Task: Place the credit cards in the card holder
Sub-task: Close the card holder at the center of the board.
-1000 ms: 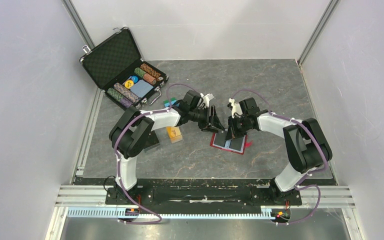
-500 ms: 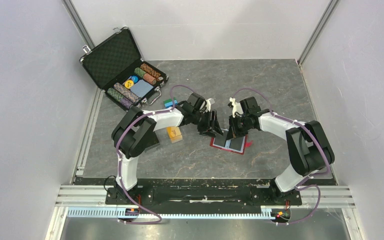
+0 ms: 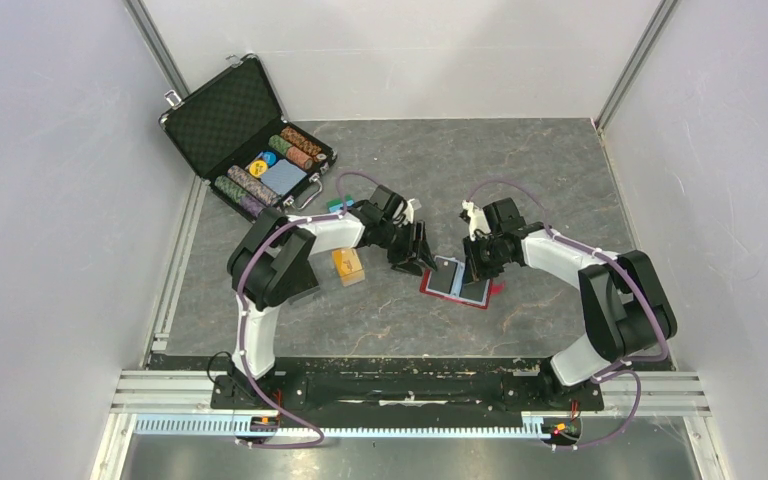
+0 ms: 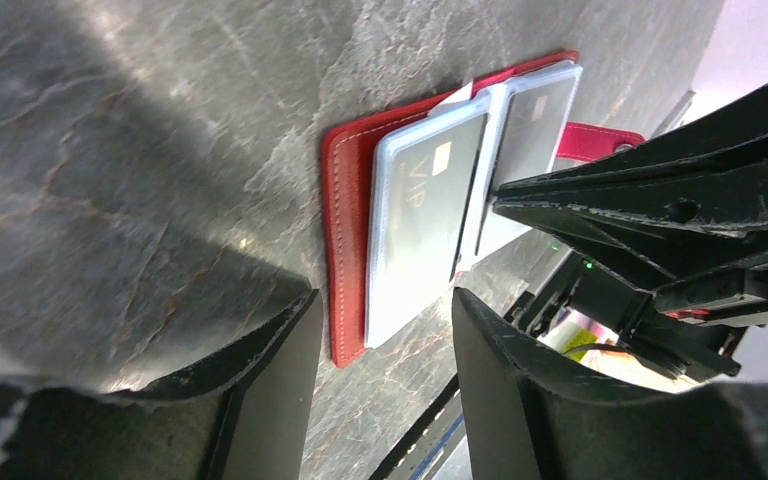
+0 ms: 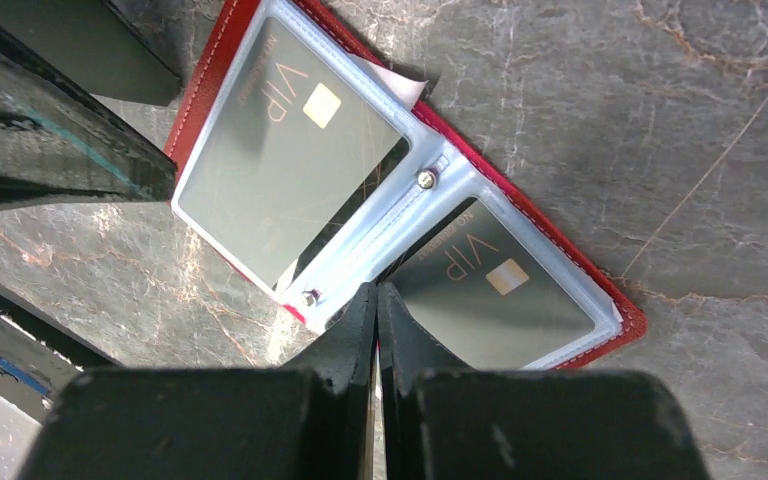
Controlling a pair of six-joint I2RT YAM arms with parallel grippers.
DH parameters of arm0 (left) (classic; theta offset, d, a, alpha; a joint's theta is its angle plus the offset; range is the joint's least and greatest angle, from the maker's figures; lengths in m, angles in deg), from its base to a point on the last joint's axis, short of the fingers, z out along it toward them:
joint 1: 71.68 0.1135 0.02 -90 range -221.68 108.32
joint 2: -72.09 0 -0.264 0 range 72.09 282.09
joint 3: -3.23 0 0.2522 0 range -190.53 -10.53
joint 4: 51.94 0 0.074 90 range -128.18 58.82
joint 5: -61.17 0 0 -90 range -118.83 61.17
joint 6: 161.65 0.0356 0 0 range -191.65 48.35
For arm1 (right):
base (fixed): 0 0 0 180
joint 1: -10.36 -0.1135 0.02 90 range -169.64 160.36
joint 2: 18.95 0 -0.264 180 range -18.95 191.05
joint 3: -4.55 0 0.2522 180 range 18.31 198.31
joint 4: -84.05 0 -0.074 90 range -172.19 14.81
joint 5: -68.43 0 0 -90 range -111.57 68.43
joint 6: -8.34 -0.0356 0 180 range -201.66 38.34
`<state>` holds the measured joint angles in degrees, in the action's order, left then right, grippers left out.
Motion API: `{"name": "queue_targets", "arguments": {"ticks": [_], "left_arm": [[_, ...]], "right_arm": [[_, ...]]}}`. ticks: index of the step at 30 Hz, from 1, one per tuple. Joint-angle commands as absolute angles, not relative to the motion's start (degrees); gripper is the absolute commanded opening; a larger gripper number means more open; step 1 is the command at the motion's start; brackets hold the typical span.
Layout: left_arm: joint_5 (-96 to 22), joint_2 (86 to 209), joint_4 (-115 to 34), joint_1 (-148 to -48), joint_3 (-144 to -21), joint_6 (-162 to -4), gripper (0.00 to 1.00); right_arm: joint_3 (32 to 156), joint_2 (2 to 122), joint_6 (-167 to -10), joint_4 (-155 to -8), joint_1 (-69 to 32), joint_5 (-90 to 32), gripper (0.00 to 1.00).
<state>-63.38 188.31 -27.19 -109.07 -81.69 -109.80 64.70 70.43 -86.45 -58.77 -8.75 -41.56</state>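
Observation:
The red card holder (image 3: 482, 296) lies open on the table between both grippers. Its clear sleeves hold two grey credit cards marked VIP (image 5: 280, 130) (image 5: 490, 290). My right gripper (image 5: 376, 290) is shut, its tips down on the sleeves' spine between the two cards, with nothing seen between the jaws. My left gripper (image 4: 384, 300) stands open just off the card holder's (image 4: 345, 250) left edge, holding nothing. A small orange box lies on the table under the left arm.
An open black chip case (image 3: 250, 140) with rows of poker chips sits at the back left. A small green-blue object (image 3: 338, 206) lies beside the left arm. The right gripper's fingers (image 4: 650, 190) crowd the right side of the left wrist view.
My left gripper has come down just to the left of the card holder. The right gripper shifted slightly right and stays shut on the spine. A pale sleeve page now shows lying flat.

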Motion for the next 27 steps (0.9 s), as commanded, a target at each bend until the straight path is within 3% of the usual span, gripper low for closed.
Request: {"name": "queue_targets", "arguments": {"ticks": [1, 13, 21, 27], "left_arm": [[-65.91, 191.85, -29.72, -109.72, -83.19, -111.29, 0.58], [-76.17, 189.40, -47.47, -109.91, -80.96, -120.87, 0.56], [-78.83, 189.36, -48.64, -110.39, -80.89, -121.46, 0.55], [-77.89, 191.17, -46.91, -112.08, -82.42, -120.44, 0.44]], "right_arm": [[63.38, 73.04, -85.29, -58.92, -8.70, -38.76, 0.00], [63.79, 74.78, -85.38, -59.34, -8.71, -38.60, 0.00], [64.09, 74.55, -85.90, -59.53, -8.71, -39.36, 0.00], [64.60, 74.09, -86.64, -59.99, -8.71, -40.85, 0.00]]}}
